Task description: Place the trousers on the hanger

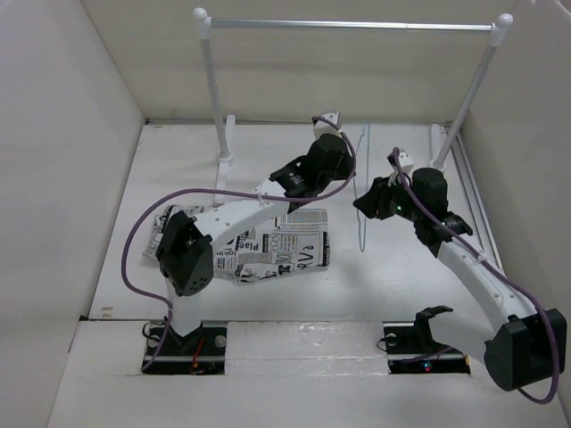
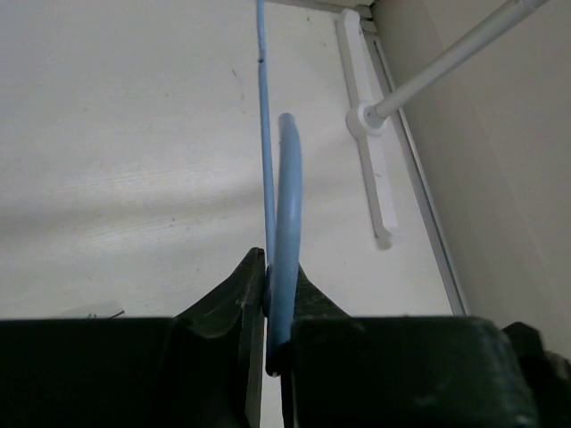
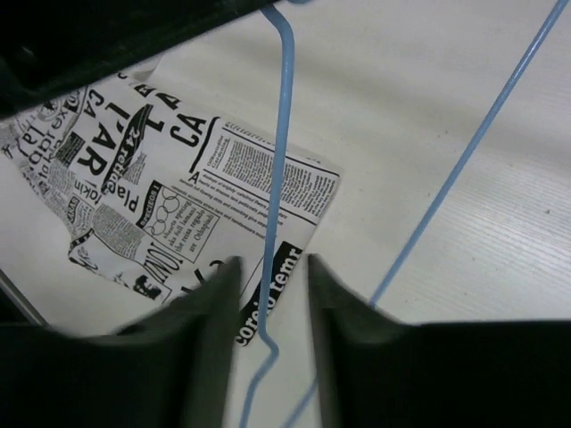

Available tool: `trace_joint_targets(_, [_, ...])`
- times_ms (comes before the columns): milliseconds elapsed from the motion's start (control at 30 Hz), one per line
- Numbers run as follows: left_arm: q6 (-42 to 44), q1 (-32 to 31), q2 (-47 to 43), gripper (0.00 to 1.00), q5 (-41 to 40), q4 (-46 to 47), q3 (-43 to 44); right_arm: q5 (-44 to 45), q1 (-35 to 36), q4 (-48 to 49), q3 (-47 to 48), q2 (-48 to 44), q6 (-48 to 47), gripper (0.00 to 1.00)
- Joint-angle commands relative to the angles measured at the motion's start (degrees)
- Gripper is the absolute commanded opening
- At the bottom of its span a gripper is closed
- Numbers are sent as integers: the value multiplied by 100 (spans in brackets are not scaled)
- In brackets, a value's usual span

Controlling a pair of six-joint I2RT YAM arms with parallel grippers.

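White walls [image 1: 53,134] close the table [image 1: 401,285] on three sides. At the back stands a rack [image 1: 357,25] with white posts and a silver rail across the top.

The trousers [image 1: 285,245] lie in a loose folded heap on the table, left of the middle, and the left arm crosses above a part of them. No part of them is on the hanger [image 1: 363,223].

From above, the hanger shows only as a thin pale line, because it is seen from its edge. It is just to the right of the trousers and between the two wrists. Whether its lower end touches the table, I cannot tell.

The left gripper [image 2: 272,267] is clenched on the hanger. In its wrist view the two dark fingers press on the thick blue curve of wire from both sides, and a thinner wire runs up and away from them. Behind it, one foot of the rack is on the table.

The right gripper [image 3: 272,267] is released. Its fingers stand apart with one blue wire passing between them, and a gap shows on each side of the wire. A second wire runs diagonally to the right of them, and the printed cloth is behind the fingers.
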Motion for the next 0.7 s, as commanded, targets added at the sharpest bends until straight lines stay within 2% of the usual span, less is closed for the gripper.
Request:
trace_joint_targets(0, [-145, -26, -225, 0, 140, 174, -331, 1, -28, -9, -62, -324, -148, 48])
trace_joint_targets(100, [-338, -26, -602, 0, 175, 472, -762, -60, -177, -519, -54, -517, -393, 64])
trace_joint_targets(200, [-707, -26, -936, 0, 402, 893, -1420, -366, -441, -774, -63, -667, -525, 71])
trace_joint_targets(267, [-961, -26, -1113, 0, 404, 1261, -2042, -745, -556, -914, -19, -667, -684, 71])
trace_joint_targets(367, [-1278, -26, -1368, 0, 404, 1535, -2580, -912, -556, -915, -45, -492, -851, 56])
trace_joint_targets(400, [-1322, -26, -1421, 0, 430, 1579, -2661, -965, -556, -854, -88, -396, -869, 33])
trace_joint_targets(433, [-1349, -26, -1447, 0, 421, 1597, -2740, -1070, -460, -749, -132, -195, -878, 16])
trace_joint_targets(467, [-1375, -26, -1483, 0, 430, 1615, -2923, -1097, -285, -565, -150, -62, -887, 5])
trace_joint_targets(500, [-1393, -26, -1509, 0, 413, 1641, -3021, -1089, -144, -468, -150, 79, -887, 0])
trace_joint_targets(633, [-1385, -26, -1553, 0, 220, 1729, -3530, -668, 568, 68, -71, 966, -817, 1])
trace_joint_targets(667, [-1393, -26, -1562, 0, 141, 1720, -3749, -614, 674, 426, -97, 1316, -738, 4])
